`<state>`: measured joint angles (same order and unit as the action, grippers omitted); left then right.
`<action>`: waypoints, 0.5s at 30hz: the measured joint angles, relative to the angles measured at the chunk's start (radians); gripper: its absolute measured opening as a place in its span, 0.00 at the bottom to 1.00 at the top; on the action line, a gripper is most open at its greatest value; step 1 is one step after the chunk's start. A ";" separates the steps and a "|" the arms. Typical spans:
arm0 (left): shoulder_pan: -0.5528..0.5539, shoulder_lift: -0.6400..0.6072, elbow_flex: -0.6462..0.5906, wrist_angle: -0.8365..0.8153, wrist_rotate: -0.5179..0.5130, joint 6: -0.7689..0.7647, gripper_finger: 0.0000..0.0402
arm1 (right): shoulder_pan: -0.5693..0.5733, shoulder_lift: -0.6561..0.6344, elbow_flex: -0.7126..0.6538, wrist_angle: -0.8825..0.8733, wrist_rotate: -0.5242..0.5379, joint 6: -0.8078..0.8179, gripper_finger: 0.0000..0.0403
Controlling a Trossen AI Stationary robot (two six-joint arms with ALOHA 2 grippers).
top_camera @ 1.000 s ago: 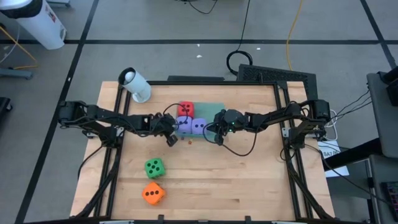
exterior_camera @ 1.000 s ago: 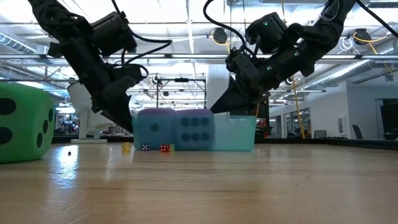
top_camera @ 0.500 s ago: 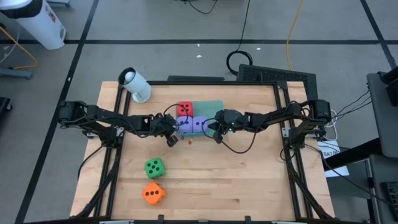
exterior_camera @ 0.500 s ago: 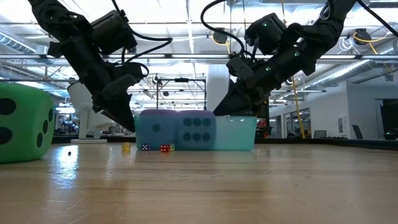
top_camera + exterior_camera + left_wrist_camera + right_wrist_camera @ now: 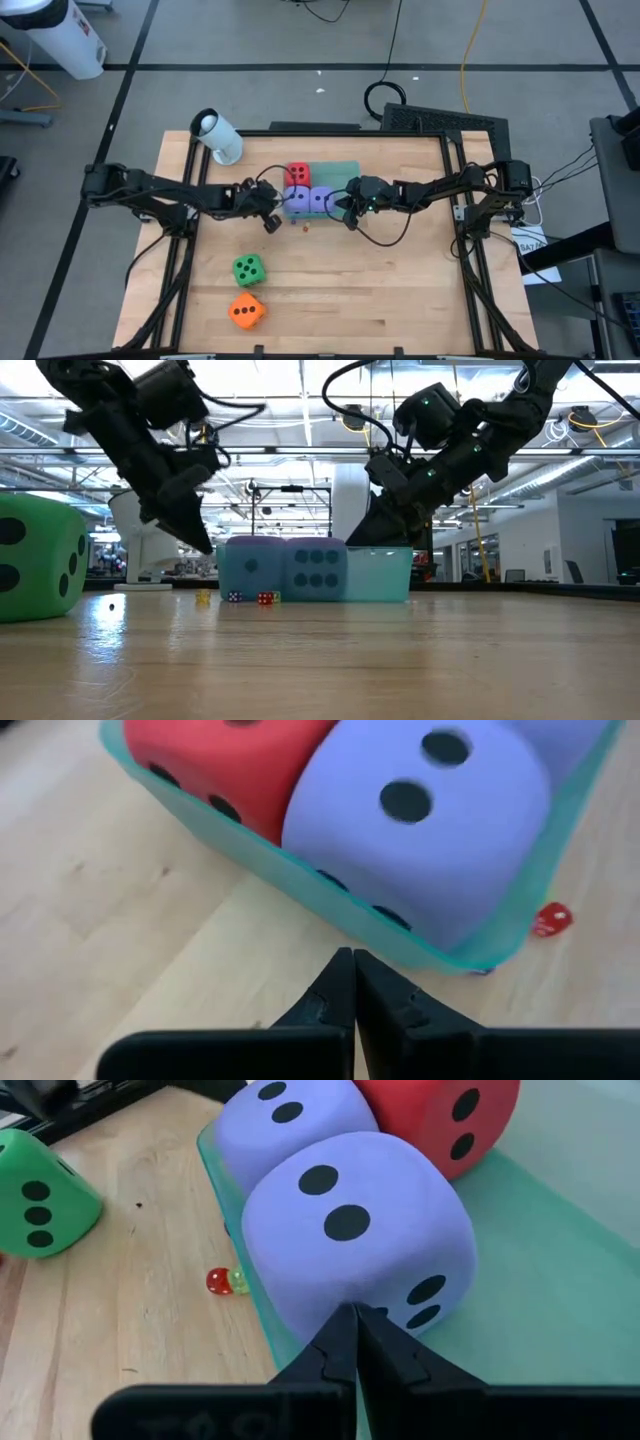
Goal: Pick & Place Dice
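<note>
The teal tray [image 5: 340,170] lies at the table's middle, toward its far edge. It holds a red die [image 5: 297,176] and two purple dice [image 5: 297,200] [image 5: 320,200]. A green die [image 5: 248,268] and an orange die [image 5: 246,311] rest on the wood near the front edge. My left gripper [image 5: 352,960] is shut. It hangs above the table just left of the tray's left wall [image 5: 300,880] and touches nothing. My right gripper [image 5: 355,1315] is shut, its tip at the right-hand purple die [image 5: 350,1250], over the tray floor. My right gripper comes slanting down from the table's right. Its shut fingertips [image 5: 340,1335] stand at the upper part of the right-hand purple die's side face [image 5: 400,1295]. I cannot tell whether they touch it. The die sits flat on the tray.
Tiny loose dice [image 5: 218,1281] lie on the wood just in front of the tray. A white cylinder [image 5: 217,136] lies at the far left corner. The table's right half is bare wood [image 5: 400,290]. Black frame rails [image 5: 455,200] run along both sides.
My left gripper, still shut, has risen a little. My right gripper has stayed in place at the purple die and rolled slightly about its own line.
</note>
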<state>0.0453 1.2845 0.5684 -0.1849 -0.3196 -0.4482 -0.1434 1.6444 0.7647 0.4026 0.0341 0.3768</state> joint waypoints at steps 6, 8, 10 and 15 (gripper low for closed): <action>-0.066 -0.092 0.000 -0.096 -0.085 -0.018 0.01 | -0.001 -0.028 -0.002 -0.031 0.047 -0.034 0.00; -0.097 -0.131 0.000 -0.117 -0.119 -0.030 0.01 | -0.001 -0.073 -0.002 -0.050 0.047 -0.054 0.00; -0.131 -0.176 0.000 -0.135 -0.148 -0.028 0.01 | -0.001 -0.132 -0.002 -0.096 0.046 -0.087 0.00; -0.240 -0.292 -0.001 -0.133 -0.219 0.034 0.01 | 0.014 -0.306 -0.013 -0.153 -0.039 -0.264 0.00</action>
<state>-0.1947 0.9930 0.5678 -0.3176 -0.5384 -0.4147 -0.1290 1.3388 0.7519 0.2495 -0.0050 0.1132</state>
